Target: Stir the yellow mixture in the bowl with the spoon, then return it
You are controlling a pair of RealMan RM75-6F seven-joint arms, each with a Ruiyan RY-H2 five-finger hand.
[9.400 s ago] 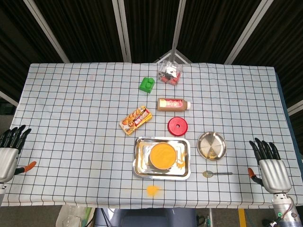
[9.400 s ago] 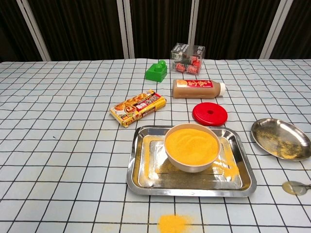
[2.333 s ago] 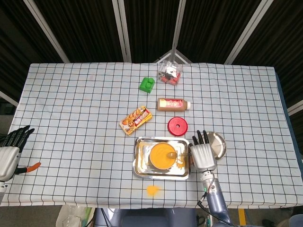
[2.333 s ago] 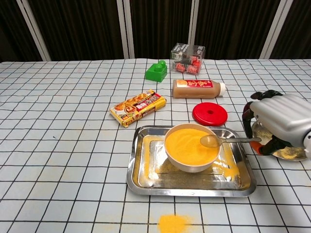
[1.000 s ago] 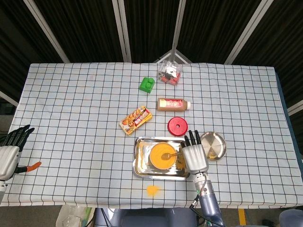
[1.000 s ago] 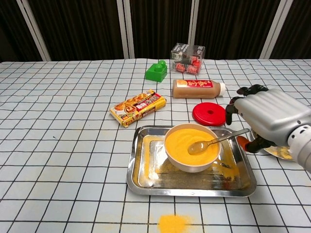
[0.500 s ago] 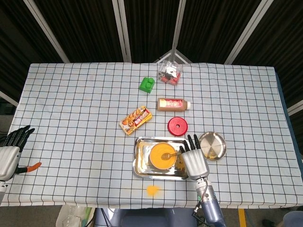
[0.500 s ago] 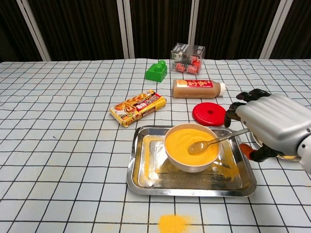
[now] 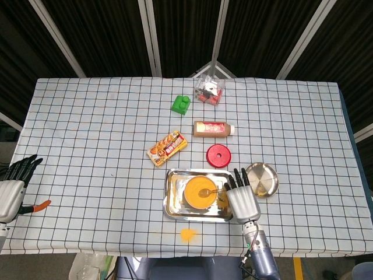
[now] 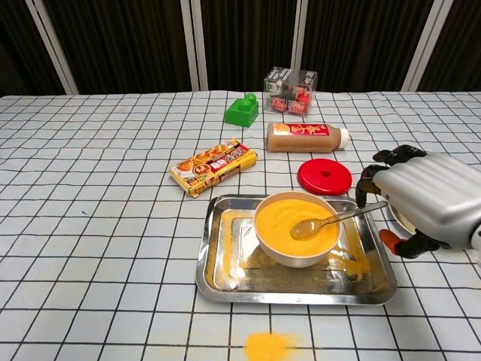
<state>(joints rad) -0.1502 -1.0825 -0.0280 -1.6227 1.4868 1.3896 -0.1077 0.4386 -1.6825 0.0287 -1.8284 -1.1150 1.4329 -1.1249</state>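
A white bowl [image 10: 295,239] of yellow mixture [image 10: 282,218] stands in a steel tray [image 10: 225,280]. The spoon [image 10: 331,219] lies tilted in the bowl, its scoop in the mixture and its handle leaning over the right rim. My right hand [image 10: 430,197] is just right of the tray. The handle's end meets its curled fingers [image 10: 370,183], while the thumb stands apart below the handle. Whether the handle is pinched is not clear. In the head view the right hand [image 9: 242,201] sits beside the bowl [image 9: 199,193]. My left hand [image 9: 10,189] holds nothing at the table's left edge.
A small steel dish [image 9: 261,179] lies behind the right hand. A red lid [image 10: 324,177], a brown bottle [image 10: 307,137], a snack box [image 10: 213,167], a green block [image 10: 242,110] and a clear box [image 10: 290,90] stand beyond the tray. Spilled yellow powder [image 10: 268,346] lies near the front edge.
The right hand has moved left from the table's right edge to beside the tray, and has come lower. The spoon has moved from the table into the bowl. The left hand is unchanged.
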